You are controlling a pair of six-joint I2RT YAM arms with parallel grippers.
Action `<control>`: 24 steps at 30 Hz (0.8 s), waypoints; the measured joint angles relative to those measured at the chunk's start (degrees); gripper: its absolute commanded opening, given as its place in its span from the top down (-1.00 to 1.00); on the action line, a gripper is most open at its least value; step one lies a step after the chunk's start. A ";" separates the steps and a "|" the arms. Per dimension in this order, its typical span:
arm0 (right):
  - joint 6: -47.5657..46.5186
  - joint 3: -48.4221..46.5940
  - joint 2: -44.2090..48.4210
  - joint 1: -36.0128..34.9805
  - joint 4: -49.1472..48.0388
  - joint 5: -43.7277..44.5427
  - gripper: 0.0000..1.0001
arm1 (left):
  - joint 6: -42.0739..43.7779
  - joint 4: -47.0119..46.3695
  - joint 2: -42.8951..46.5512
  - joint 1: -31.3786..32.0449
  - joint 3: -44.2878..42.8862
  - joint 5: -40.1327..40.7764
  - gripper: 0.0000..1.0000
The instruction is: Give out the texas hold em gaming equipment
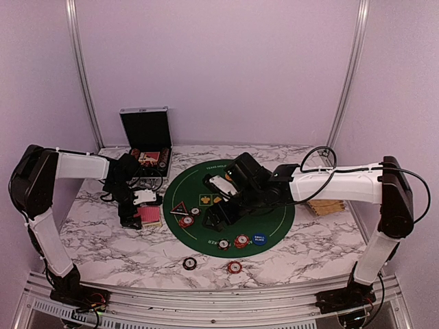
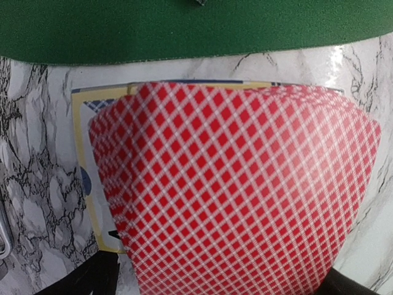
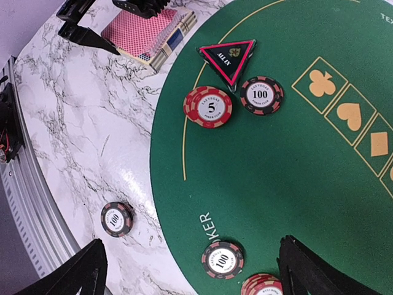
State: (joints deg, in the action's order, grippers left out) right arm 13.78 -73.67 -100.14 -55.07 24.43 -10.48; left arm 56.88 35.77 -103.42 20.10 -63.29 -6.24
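The left end effector (image 1: 140,212) hangs low over the marble surface (image 1: 103,240), just off the left rim of the round green mat (image 3: 276,184). Its two fingers stand wide apart on either side of the red-backed cards (image 2: 233,184). They do not press on the cards but only straddle them. The cards sit in a slightly fanned stack on top of a yellow-edged card box (image 2: 83,160).

The right end effector (image 1: 219,216) hovers over the middle of the mat with its fingers spread wide and nothing between them.

Near the left side of the mat lies a triangular marker (image 3: 226,58). Just beside it are a small stack of red chips (image 3: 209,107) and a single black chip (image 3: 261,95). At the near edge of the mat there is another black chip (image 3: 222,259), a second red stack (image 3: 261,286) and a blue disc (image 1: 259,239).

Two chips lie off the mat on the bare marble toward the arms' bases, one black (image 3: 116,219) and one red (image 1: 234,266).

An open black case (image 1: 145,133) stands at the back left, and a straw basket (image 1: 328,205) sits to the right of the mat.
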 measured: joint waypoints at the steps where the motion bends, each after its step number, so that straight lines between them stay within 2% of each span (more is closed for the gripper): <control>1: 0.00 0.02 0.00 0.00 0.02 -0.02 -0.89 | 0.00 0.02 -0.02 0.02 0.00 0.04 -0.88; 9: -0.02 0.02 0.00 0.00 0.02 -0.57 -0.87 | 0.17 0.37 -0.11 0.33 0.00 -0.11 -0.61; 17: -0.02 0.02 0.00 0.00 0.00 -0.63 -0.86 | 0.33 0.50 -0.17 0.66 0.02 -0.15 -0.14; 21: 0.00 0.04 0.00 0.00 0.00 -0.63 -0.86 | 0.28 0.33 -0.17 0.66 0.02 -0.20 0.03; 24: 0.07 0.11 0.00 0.00 0.00 -0.66 -0.85 | 0.26 0.33 -0.17 0.66 0.02 -0.17 0.28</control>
State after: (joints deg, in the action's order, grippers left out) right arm 13.85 -73.56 -100.14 -55.07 24.43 -11.14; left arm 57.14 36.10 -103.59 20.75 -63.26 -6.42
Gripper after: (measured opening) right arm 0.928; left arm 0.659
